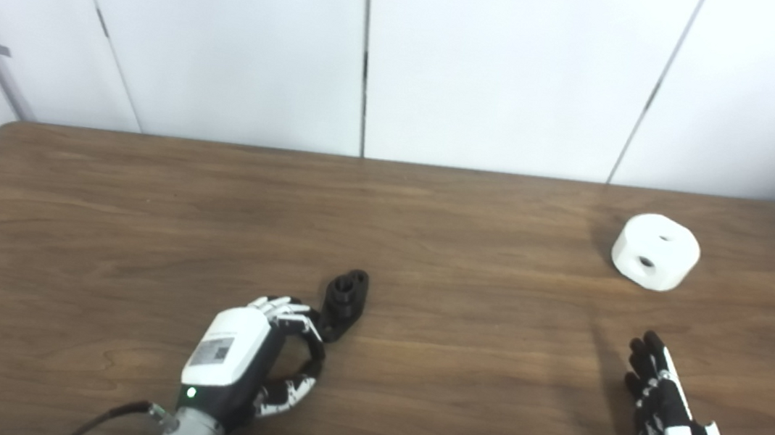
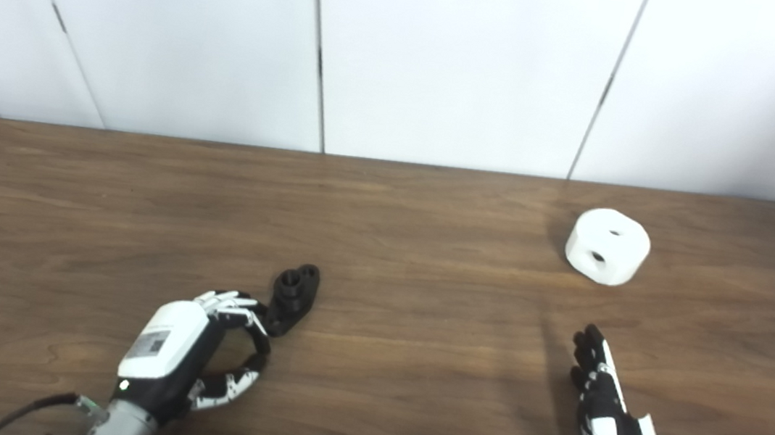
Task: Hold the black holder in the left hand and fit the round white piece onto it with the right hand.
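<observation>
Left eye view: on the dark wooden tabletop (image 1: 139, 218), the small black plastic holder (image 1: 344, 304) lies around the middle from front to back, left of centre; the left hand (image 1: 247, 362) curls loosely beside it, fingertips touching its near end, not yet gripping. Right eye view: the round white plastic piece (image 2: 607, 245) with two holes sits toward the far right corner, well apart from the right hand (image 2: 608, 425), fingers straight, grasping nothing

A bare lab or test room: a plain wooden table (image 1: 141, 204) stands against white wall panels (image 1: 233, 32) with dark seams. Nothing homely shows, only two small printed-looking parts and the robot's arms.
</observation>
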{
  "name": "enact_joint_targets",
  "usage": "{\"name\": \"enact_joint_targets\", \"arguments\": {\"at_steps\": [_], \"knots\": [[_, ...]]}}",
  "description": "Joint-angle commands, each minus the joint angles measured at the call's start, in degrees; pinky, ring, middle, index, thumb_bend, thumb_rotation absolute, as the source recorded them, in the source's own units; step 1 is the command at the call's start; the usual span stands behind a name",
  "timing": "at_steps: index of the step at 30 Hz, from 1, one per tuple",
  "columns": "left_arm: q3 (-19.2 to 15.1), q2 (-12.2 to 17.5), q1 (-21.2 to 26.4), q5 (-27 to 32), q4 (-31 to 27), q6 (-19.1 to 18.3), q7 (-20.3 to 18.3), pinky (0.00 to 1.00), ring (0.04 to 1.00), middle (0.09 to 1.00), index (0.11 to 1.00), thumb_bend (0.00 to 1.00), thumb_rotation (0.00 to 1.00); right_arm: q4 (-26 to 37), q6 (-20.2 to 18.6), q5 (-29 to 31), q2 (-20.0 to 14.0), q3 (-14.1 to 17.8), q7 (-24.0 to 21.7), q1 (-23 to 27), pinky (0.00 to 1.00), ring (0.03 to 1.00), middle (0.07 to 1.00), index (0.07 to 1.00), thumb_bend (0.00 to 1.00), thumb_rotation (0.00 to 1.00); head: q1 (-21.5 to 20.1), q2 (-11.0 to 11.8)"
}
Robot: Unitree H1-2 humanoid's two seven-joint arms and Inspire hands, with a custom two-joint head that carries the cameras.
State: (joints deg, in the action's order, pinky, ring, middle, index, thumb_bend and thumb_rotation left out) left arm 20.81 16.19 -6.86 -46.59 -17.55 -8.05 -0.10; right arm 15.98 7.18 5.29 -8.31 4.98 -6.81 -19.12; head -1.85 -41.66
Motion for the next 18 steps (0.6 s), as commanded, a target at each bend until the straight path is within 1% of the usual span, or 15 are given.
{"name": "enact_joint_targets", "arguments": {"at_steps": [1, 4, 11, 16, 18], "knots": [[0.7, -0.3, 0.1, -0.6, -0.6, 1.3, -1.3, 0.90, 0.857, 0.779, 0.487, 0.52, 0.05, 1.7, 0.6, 0.0, 0.7, -0.1, 0.6, -0.3, 1.00, 1.000, 0.977, 1.000, 0.64, 1.00, 0.2, -0.2], [0.2, -0.5, 0.1, -0.7, -0.4, 1.6, -1.4, 0.90, 0.860, 0.780, 0.487, 0.52, 0.05, 1.6, 1.0, 0.1, 0.4, -0.1, 0.5, -0.1, 1.00, 1.000, 0.982, 0.998, 0.61, 1.00, 0.4, -0.4], [-1.0, -1.2, 0.3, -0.5, -0.2, 1.7, -0.7, 0.90, 0.857, 0.778, 0.488, 0.52, 0.05, 0.9, 1.1, 0.6, -0.1, 0.2, 0.3, 0.2, 1.00, 1.000, 0.985, 1.000, 0.62, 1.00, 1.3, -0.4], [-2.9, -2.9, -0.1, -1.8, -0.3, 0.8, 1.4, 0.89, 0.839, 0.765, 0.489, 0.52, 0.05, 0.7, 1.0, 0.6, -0.3, 0.5, 0.4, 0.5, 1.00, 1.000, 0.982, 1.000, 0.63, 1.00, 2.2, -0.4], [-4.2, -3.6, -0.2, -1.9, -0.5, 0.8, 2.6, 0.85, 0.824, 0.759, 0.491, 0.52, 0.05, 0.5, 0.8, 0.7, -0.4, 0.7, 0.5, 0.6, 1.00, 1.000, 0.982, 1.000, 0.63, 1.00, 2.6, -0.3]]}}
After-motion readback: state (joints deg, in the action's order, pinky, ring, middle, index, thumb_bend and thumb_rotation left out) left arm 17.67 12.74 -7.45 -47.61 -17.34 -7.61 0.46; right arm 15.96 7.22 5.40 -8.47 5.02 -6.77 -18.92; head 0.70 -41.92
